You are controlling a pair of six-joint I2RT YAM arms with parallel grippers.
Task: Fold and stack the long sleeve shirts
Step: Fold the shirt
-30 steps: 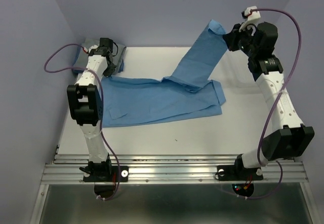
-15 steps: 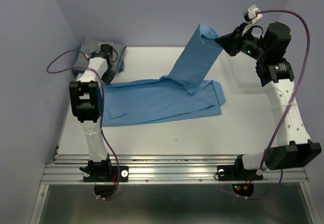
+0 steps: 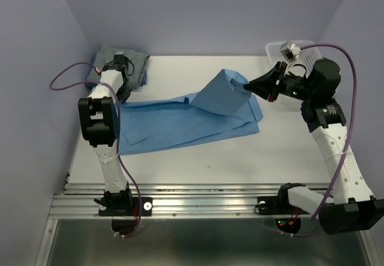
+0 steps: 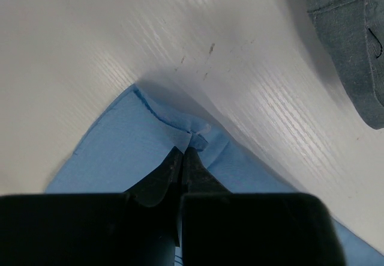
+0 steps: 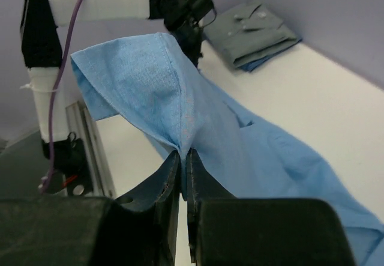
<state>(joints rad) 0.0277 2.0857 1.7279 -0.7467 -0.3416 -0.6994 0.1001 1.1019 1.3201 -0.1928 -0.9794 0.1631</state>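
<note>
The light blue shirt lies spread across the middle of the white surface, running from the left toward centre right. The left gripper is clamped on the shirt's far-left corner, low against the surface. The right gripper is pinched on a fold of the same shirt, held raised above the shirt's right end so the cloth drapes in a hooded flap. In the right wrist view that flap hides part of the left arm behind it. The grey shirt sits folded in the upper left corner, just beyond the left gripper. A white mesh basket stands at the upper right, behind the right arm.
</note>
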